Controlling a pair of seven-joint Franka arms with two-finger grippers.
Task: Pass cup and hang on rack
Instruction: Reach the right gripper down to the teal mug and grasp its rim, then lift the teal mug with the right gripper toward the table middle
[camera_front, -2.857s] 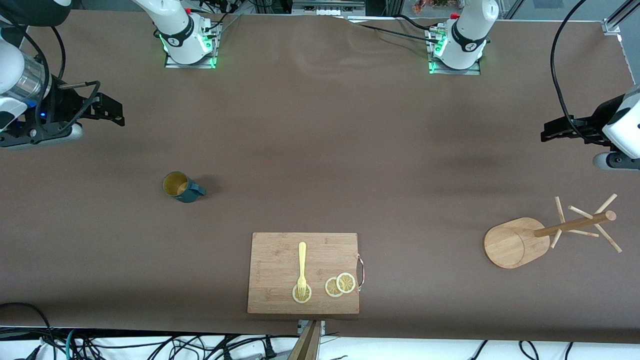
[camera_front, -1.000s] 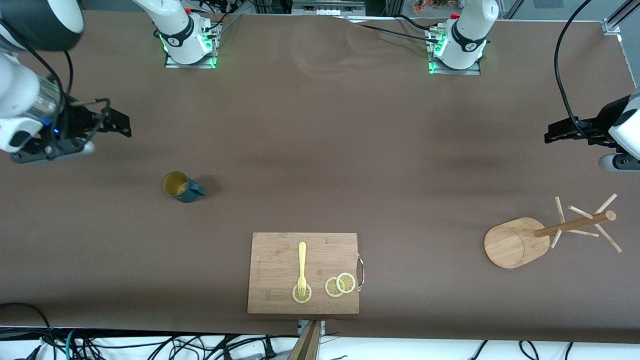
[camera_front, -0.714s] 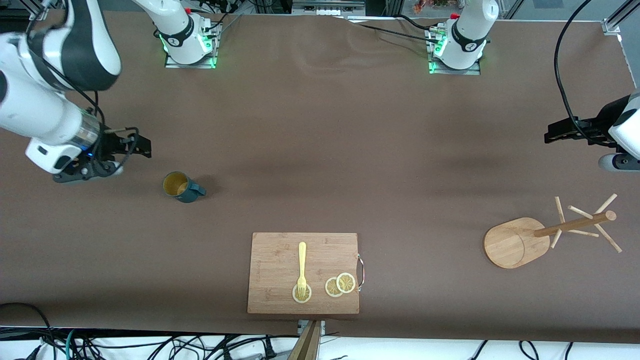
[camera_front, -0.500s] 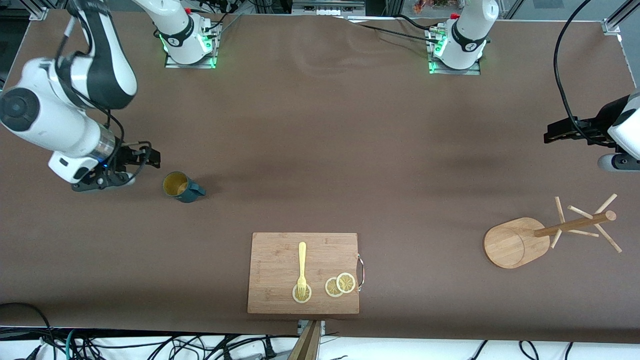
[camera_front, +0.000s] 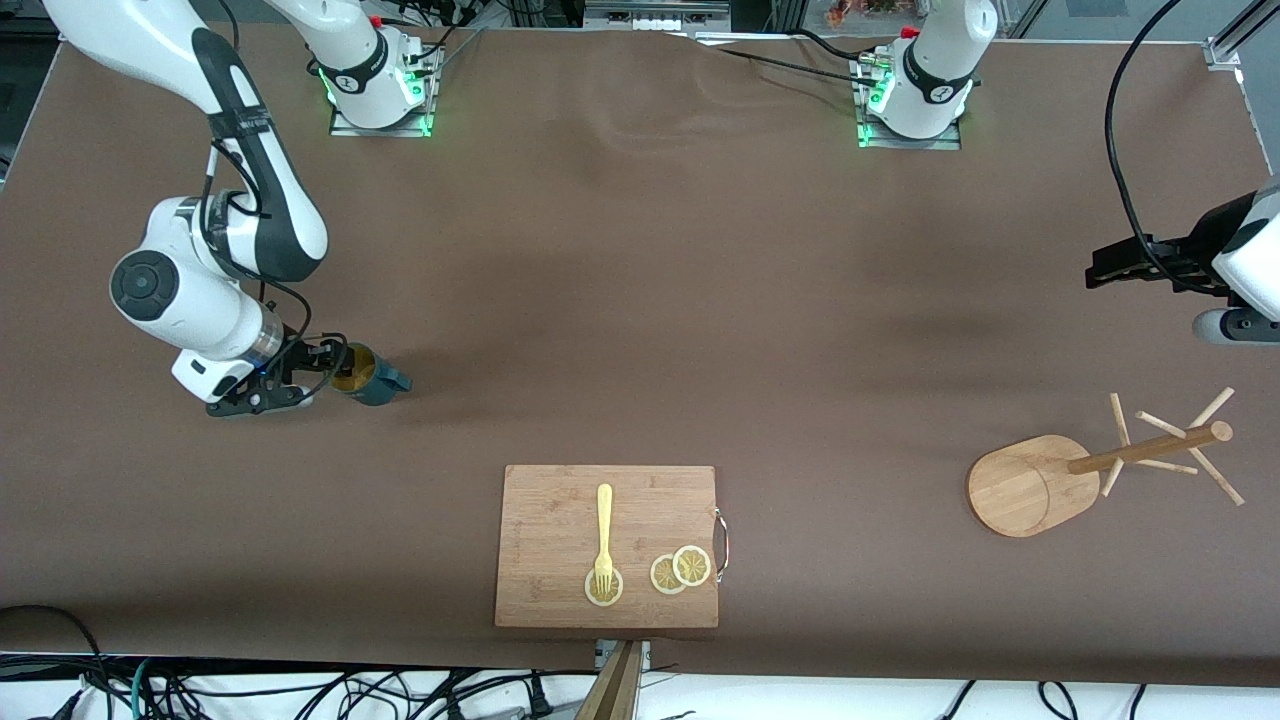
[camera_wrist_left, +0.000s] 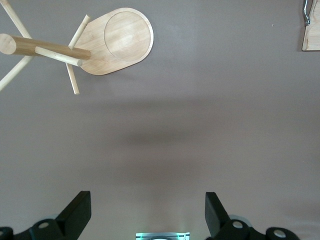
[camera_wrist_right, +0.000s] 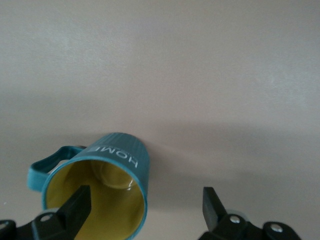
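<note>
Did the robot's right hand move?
Yes. The right hand came down from the table's edge to the small dark teal cup, open around its rim.

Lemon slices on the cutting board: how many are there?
3. One lemon slice lies under the tines of the yellow fork; two more overlap near the metal-handle edge of the cutting board. None seems hidden.
</note>
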